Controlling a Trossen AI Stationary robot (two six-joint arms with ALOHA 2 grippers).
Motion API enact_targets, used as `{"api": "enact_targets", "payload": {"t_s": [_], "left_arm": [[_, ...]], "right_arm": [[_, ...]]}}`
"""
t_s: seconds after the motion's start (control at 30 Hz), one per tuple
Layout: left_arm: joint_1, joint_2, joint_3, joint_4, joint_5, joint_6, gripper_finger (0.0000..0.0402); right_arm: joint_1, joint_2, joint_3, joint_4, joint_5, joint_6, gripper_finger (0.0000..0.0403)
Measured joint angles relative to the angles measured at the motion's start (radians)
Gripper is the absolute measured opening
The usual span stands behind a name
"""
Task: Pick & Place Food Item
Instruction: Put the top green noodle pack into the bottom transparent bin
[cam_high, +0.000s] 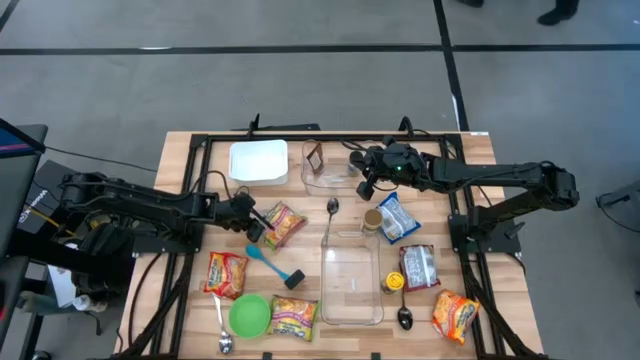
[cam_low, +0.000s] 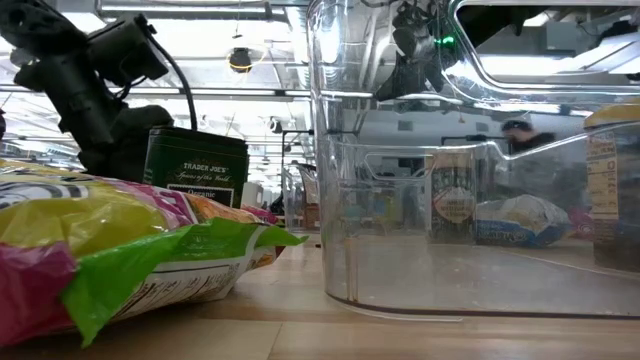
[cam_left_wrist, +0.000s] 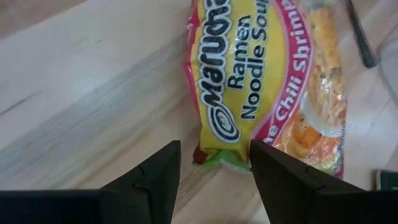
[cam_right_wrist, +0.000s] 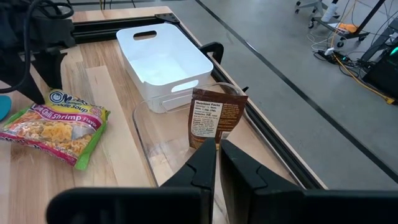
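A Maruchan ramen packet (cam_high: 283, 222) lies flat on the wooden table (cam_high: 190, 160), left of the middle. It also shows in the left wrist view (cam_left_wrist: 261, 81). My left gripper (cam_high: 256, 216) is low at its left end and open, one finger on either side of the packet's green-edged end (cam_left_wrist: 217, 157). My right gripper (cam_high: 365, 180) is shut and hovers over a clear container (cam_high: 330, 178) at the table's far middle. A brown packet (cam_right_wrist: 214, 118) stands in that container, leaning on its wall.
A white bin (cam_high: 258, 162) stands at the far edge. A long clear container (cam_high: 352, 285) lies in the middle. Around it are a jar (cam_high: 372, 220), several more food packets, a green bowl (cam_high: 249, 314), spoons and a blue spatula (cam_high: 262, 255). A black frame (cam_high: 195, 145) rims the table.
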Motion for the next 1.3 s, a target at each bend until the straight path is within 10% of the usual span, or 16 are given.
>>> {"api": "enact_targets", "payload": {"t_s": [1.3], "left_arm": [[0.0, 0.0, -0.001, 0.048, -0.039, 0.068, 0.0003]], "right_arm": [[0.0, 0.0, 0.0, 0.0, 0.0, 0.0, 0.0014]]}}
